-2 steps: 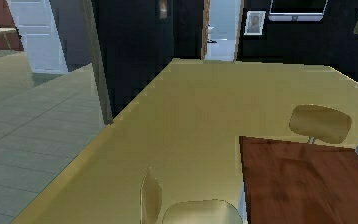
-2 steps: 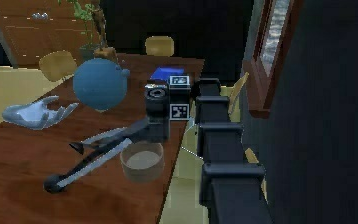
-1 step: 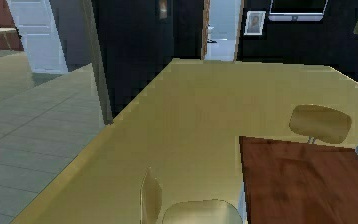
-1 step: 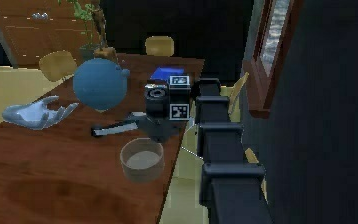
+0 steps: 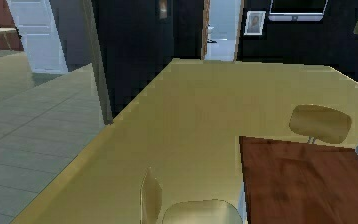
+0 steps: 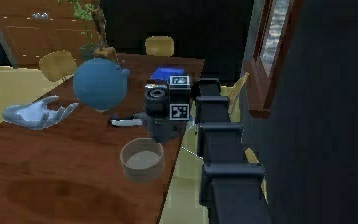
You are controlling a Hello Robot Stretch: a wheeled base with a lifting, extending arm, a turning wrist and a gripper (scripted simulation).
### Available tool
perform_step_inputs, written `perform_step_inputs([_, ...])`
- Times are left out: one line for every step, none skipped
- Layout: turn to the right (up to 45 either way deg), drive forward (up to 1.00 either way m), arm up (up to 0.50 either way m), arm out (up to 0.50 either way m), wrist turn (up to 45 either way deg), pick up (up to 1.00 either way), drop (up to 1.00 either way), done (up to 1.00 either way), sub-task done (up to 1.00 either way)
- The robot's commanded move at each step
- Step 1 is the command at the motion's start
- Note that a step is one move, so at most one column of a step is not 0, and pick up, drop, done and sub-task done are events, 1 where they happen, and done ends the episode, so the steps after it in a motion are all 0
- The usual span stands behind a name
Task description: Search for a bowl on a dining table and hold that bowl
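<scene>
In the arm side view the dark arm [image 6: 219, 150] rises from the bottom edge right of centre and ends at two white squares [image 6: 177, 86] with black marks near the middle of the frame. Just left of them sits the hand [image 6: 127, 122], reaching left over the brown wooden surface [image 6: 47, 170]. Things stand on the surface at and behind the hand, so I cannot tell whether it is grasping anything, nor whether it is released or clenched. The bowl [image 6: 142, 158], pale and greyish with a round rim, rests on the surface in the lower centre of the frame, below the hand in the picture and near the surface's right edge; whether the hand touches it cannot be told. Up and left of the hand is a blue round thing [image 6: 99, 82], and near the left edge lies a pale blue crumpled thing [image 6: 35, 113]. A tan chair [image 6: 159, 45] stands at the surface's far side in the upper centre, and a plant [image 6: 87, 15] shows at the top. In the forward view a corner of the same brown surface [image 5: 307, 185] fills the lower right, with a rounded chair back [image 5: 322, 122] above it, on a yellowish rug [image 5: 187, 110]. Grey floor tiles [image 5: 37, 130] lie at the left, a white door [image 5: 37, 35] in the upper left, and a framed picture [image 5: 255, 22] hangs on the dark wall [image 5: 137, 40] at the top.
</scene>
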Motion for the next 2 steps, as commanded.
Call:
perform_step_inputs([0.0,0.0,-0.3,0.0,0.0,0.0,0.0,0.0,0.0])
perform_step_inputs([0.0,0.0,0.0,0.0,0.0,1.0,0.0,0.0,0.0])
